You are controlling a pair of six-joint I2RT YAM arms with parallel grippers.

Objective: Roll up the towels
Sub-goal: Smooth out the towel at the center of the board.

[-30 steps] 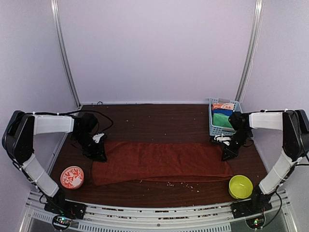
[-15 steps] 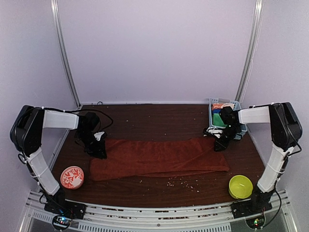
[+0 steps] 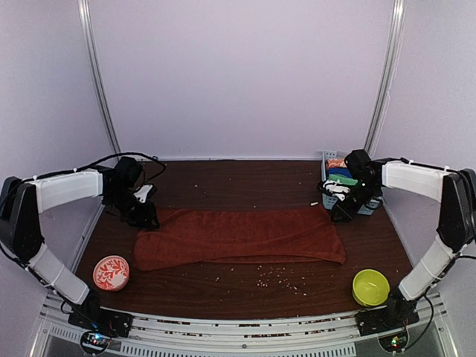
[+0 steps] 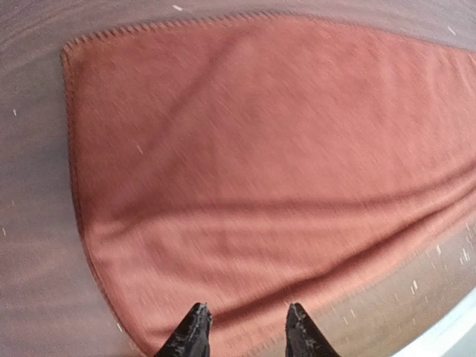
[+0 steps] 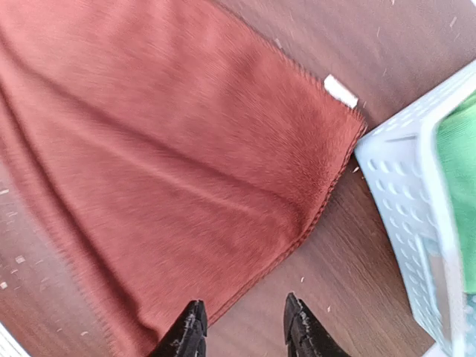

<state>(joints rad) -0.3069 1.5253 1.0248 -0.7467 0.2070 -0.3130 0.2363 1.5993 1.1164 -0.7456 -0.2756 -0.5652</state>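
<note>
The rust-red towel [image 3: 238, 236] lies spread flat, lengthwise across the middle of the table. My left gripper [image 3: 143, 216] is open and empty over the towel's left end, its tips [image 4: 245, 327] well above the cloth [image 4: 260, 163]. My right gripper [image 3: 341, 210] is open and empty at the towel's right far corner, one tip over the hem and one over bare wood [image 5: 243, 320]. The towel's corner with a white tag shows in the right wrist view [image 5: 186, 149]. A green towel [image 3: 341, 180] sits folded in the basket and shows in the right wrist view [image 5: 457, 186].
A light-blue basket [image 3: 326, 177] with folded cloths stands at the back right, close to my right gripper, its wall [image 5: 401, 186] beside the towel's corner. A red patterned bowl [image 3: 111, 273] is front left, a yellow-green bowl [image 3: 370, 287] front right. Crumbs [image 3: 271, 277] lie near the front.
Both grippers have moved toward the back of the table. The red towel has shifted back with them and lies a little farther from the front edge.
</note>
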